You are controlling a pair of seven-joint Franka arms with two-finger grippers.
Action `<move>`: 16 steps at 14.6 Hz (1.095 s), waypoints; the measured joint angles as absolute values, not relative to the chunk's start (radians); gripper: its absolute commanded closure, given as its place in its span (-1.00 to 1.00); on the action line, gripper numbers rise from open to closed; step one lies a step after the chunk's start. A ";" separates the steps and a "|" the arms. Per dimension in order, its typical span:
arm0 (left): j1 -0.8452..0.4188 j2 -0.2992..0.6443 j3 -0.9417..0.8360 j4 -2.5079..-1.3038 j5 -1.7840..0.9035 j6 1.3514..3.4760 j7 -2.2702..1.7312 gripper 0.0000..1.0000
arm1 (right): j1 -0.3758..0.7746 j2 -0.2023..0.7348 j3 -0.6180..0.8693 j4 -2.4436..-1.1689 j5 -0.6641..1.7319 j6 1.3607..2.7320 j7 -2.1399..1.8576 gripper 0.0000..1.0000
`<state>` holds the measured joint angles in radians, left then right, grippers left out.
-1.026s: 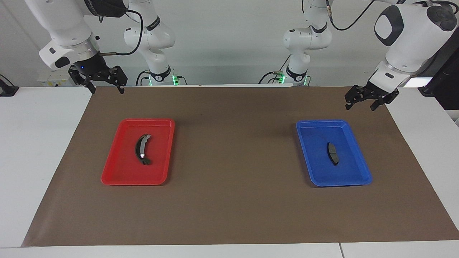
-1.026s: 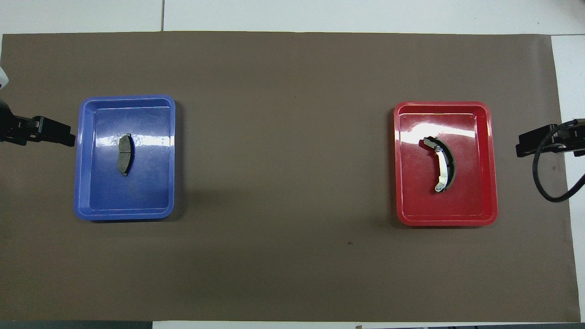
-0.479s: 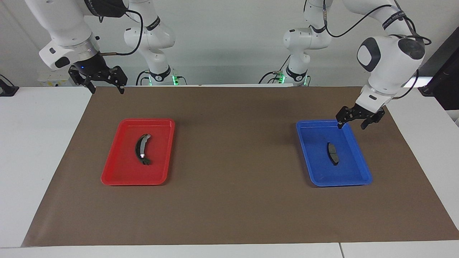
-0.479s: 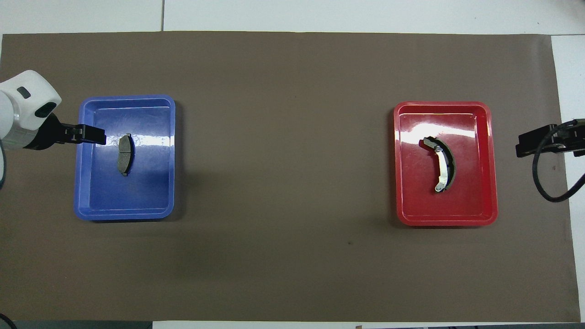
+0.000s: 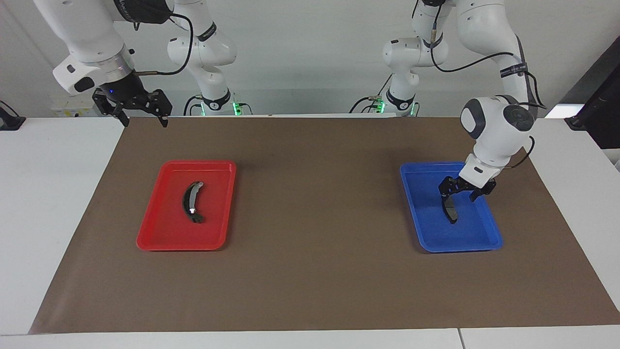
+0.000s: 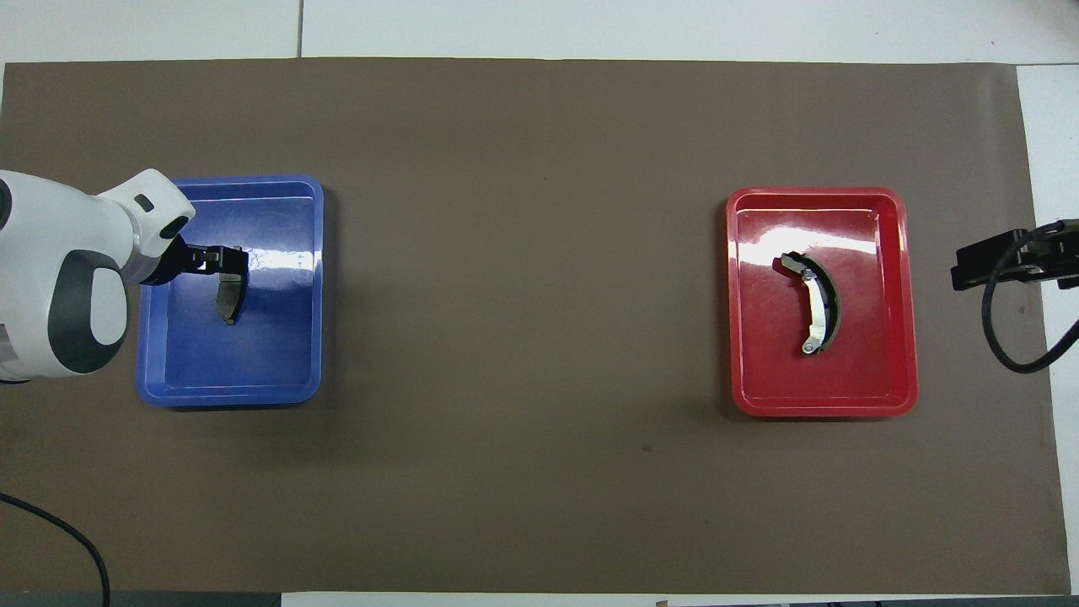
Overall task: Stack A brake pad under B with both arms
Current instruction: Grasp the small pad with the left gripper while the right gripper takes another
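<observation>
The A brake pad, short and matte dark grey, lies in the blue tray at the left arm's end of the table; in the overhead view the pad lies in the tray. My left gripper is open, low over the tray, at the pad's end farther from the robots; it also shows in the overhead view. B, the long crescent pad with a silvery edge, lies in the red tray, also overhead. My right gripper is open and waits in the air.
A brown mat covers the table, with both trays on it and bare mat between them. The red tray is at the right arm's end. A black cable hangs from the right arm beside the red tray.
My left arm has swung in from the table's end and come down over the blue tray, its open gripper now at the A pad. The right arm has not moved.
</observation>
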<state>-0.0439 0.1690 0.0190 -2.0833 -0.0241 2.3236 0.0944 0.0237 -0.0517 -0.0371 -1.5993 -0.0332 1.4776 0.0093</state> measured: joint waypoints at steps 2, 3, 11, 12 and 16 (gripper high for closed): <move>-0.044 0.196 0.019 -2.109 -0.024 2.374 0.094 -0.94 | 0.024 -0.055 -0.037 -1.608 -0.033 1.480 0.009 -1.00; -0.044 0.213 0.019 -2.119 -0.024 2.395 0.094 -0.94 | 0.024 -0.060 -0.037 -1.622 -0.033 1.492 0.009 -1.00; -0.041 0.266 0.022 -2.125 -0.024 2.440 0.095 0.37 | 0.023 -0.127 -0.036 -1.966 -0.012 1.869 0.005 -1.00; -0.041 0.262 0.022 -2.124 -0.024 2.437 0.095 0.50 | 0.023 -0.114 -0.036 -2.004 0.002 1.920 -0.011 -1.00; -0.039 0.242 0.022 -2.121 -0.024 2.414 0.096 0.98 | 0.022 0.013 -0.036 -2.158 0.022 2.246 -0.052 -1.00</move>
<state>-0.0395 0.2415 0.0221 -2.1210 -0.0240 2.4142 0.0960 0.0225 0.0130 -0.0365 -2.1579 0.0224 2.2461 -0.0523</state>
